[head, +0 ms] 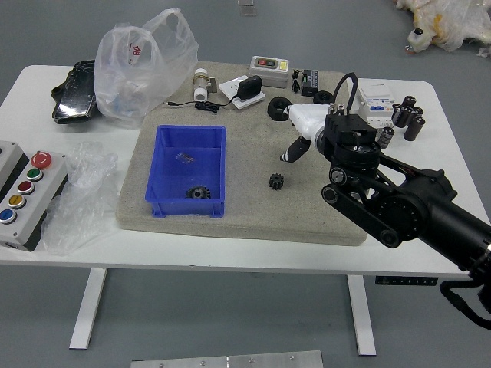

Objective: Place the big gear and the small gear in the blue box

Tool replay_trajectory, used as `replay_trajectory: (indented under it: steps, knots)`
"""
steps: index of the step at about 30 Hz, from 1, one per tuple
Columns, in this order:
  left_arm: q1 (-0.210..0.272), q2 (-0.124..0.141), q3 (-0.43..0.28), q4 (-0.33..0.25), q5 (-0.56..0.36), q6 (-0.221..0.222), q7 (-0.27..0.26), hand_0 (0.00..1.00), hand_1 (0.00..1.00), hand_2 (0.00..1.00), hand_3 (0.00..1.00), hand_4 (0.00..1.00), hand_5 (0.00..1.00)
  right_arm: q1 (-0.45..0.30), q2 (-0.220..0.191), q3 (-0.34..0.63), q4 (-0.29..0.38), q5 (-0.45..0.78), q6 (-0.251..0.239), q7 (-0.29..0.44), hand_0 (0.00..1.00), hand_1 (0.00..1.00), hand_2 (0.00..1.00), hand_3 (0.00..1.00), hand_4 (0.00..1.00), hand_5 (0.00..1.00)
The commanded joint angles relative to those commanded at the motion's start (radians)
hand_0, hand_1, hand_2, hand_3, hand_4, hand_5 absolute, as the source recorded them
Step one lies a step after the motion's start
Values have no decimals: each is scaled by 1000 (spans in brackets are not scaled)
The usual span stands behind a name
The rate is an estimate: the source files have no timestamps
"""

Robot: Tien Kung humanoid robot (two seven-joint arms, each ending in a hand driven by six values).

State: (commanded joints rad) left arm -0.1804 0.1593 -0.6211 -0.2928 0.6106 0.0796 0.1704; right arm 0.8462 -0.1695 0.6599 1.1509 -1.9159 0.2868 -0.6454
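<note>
Hovering open, thumb held apart, probably to grasp the small gear (276,182), the right hand (308,123) looks empty. That gear lies left and robotward of it; farther left, the blue box (186,208) already holds the big gear (198,192).

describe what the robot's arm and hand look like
The right arm is black, with rounded joint housings and a black cable looping above the wrist. The hand has a white back and black fingers with pale-marked tips. The left arm is out of view.
</note>
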Motion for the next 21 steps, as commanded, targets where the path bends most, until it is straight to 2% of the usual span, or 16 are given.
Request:
replay_trajectory:
  steps: [4, 10, 17, 21]
  knots:
    - [0, -1, -6, 0, 7, -1, 2, 688, 512, 529, 713, 675, 298, 1, 1, -22, 26, 3, 47, 0, 257, 394, 806, 885, 874, 196]
    - [-2, 0, -7, 1, 8, -1, 1, 688, 510, 529, 706, 676, 299, 3, 4, -54, 36, 25, 64, 0, 258, 401, 819, 890, 887, 215]
    - [-3, 0, -9, 1, 11, -1, 3, 688, 511, 529, 704, 676, 298, 3, 12, -96, 15, 44, 53, 0, 264, 405, 797, 879, 890, 225]
    - [-4, 1, -12, 1, 16, -1, 3, 688, 511, 529, 704, 676, 298, 3, 20, -127, -29, 49, 11, 0, 264, 405, 797, 879, 890, 225]
